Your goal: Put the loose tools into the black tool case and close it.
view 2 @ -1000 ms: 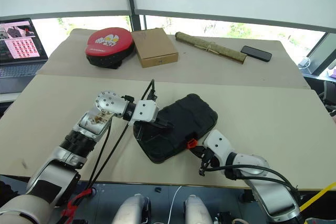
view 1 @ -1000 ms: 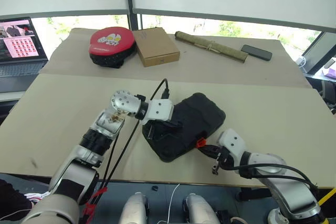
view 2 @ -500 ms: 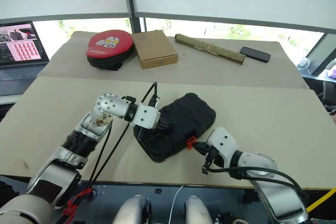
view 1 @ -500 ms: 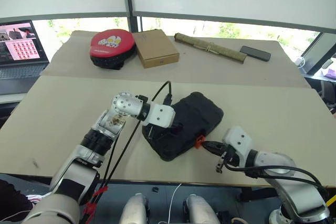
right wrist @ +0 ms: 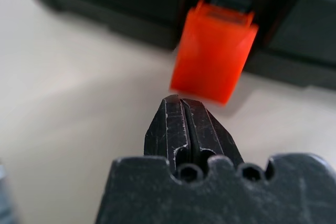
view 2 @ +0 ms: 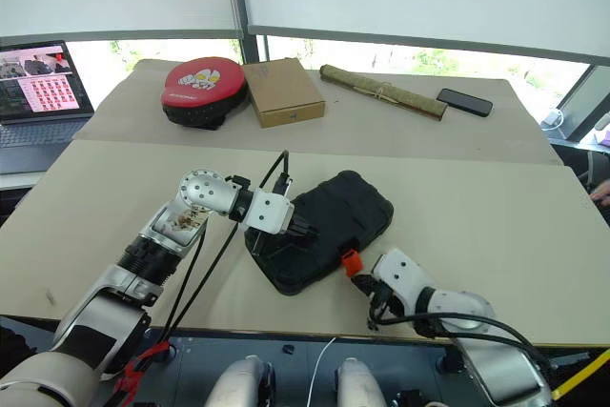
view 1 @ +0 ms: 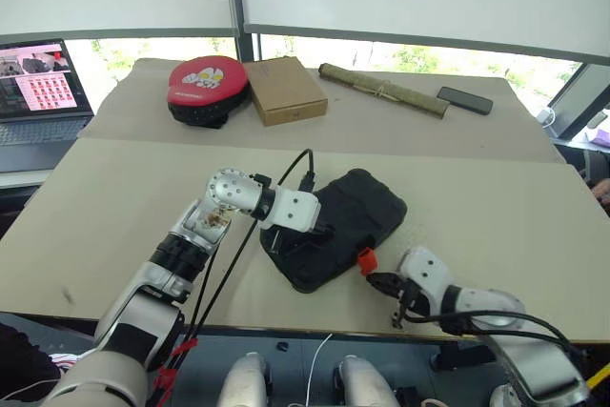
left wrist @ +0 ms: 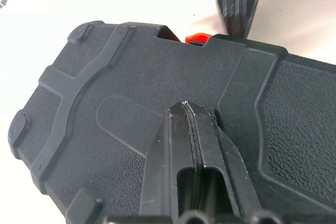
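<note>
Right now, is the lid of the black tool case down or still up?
Down. The black tool case lies flat with its lid on the base, and the shut left pincer rests on it. Whether the orange latch has caught, I cannot tell.

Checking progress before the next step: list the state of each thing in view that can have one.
black tool case: lid down, lying flat on the table.
orange latch: sticking out from the case's front edge, not snapped flat.
left gripper: shut, tips on the lid.
right gripper: shut, just short of the latch.
laptop: open, screen on.
cardboard box: closed.
</note>
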`<state>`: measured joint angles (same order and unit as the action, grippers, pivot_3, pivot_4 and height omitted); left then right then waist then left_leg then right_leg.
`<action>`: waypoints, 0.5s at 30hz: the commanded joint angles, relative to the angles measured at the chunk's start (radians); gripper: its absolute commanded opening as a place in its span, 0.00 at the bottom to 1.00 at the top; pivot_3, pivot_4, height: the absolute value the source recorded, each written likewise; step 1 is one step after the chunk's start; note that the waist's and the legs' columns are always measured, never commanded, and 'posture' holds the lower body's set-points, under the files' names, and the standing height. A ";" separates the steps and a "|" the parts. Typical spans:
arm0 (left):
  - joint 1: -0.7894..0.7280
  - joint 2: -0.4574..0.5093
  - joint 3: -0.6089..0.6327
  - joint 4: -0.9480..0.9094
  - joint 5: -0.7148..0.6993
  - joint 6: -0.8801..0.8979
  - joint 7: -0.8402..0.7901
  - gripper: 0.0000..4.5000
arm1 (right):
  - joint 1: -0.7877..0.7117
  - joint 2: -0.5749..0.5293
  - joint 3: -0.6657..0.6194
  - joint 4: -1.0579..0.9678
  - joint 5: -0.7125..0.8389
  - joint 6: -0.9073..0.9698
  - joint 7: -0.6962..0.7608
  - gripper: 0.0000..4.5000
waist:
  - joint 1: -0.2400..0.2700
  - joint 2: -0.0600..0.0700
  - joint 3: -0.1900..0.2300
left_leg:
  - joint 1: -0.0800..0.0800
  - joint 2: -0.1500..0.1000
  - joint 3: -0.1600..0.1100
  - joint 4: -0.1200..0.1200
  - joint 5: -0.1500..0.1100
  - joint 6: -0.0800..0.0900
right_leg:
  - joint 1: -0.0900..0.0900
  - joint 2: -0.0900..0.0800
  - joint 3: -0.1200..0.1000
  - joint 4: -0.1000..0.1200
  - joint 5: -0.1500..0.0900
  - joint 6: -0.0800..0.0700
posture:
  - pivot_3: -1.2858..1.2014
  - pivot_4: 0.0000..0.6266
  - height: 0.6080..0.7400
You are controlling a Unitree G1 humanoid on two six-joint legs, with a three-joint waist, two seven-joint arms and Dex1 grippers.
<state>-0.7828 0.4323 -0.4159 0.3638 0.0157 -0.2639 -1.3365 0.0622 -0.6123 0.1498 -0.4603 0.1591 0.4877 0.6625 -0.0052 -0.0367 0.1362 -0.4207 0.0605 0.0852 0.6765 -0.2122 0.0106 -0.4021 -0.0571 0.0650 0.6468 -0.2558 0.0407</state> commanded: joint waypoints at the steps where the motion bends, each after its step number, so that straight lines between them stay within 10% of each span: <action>1: 0.010 0.003 -0.047 0.044 0.045 0.006 -0.021 0.00 | -0.042 0.032 0.005 0.019 -0.019 -0.030 -0.032 0.00 | -0.001 0.000 0.000 | 0.000 0.000 0.000 0.000 0.000 0.000 | 0.000 0.000 0.000 0.000 0.000 0.000 | 0.52 0.24 1.00; 15: 0.000 -0.035 -0.087 0.098 0.104 -0.085 -0.002 0.00 | -0.022 0.082 -0.106 -0.083 0.058 -0.079 -0.024 0.00 | 0.002 0.000 0.000 | 0.000 -0.001 0.000 0.000 0.000 0.000 | 0.000 -0.001 0.001 0.000 0.000 0.000 | 0.52 0.24 1.00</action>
<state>-0.8137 0.4107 -0.4246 0.4095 0.0502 -0.3349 -1.3420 0.0683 -0.5336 0.0993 -0.4258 0.1790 0.4497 0.6451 -0.0031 -0.0363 0.1358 -0.4209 0.0597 0.0857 0.6767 -0.2119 0.0110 -0.4022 -0.0578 0.0659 0.6467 -0.2555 0.0405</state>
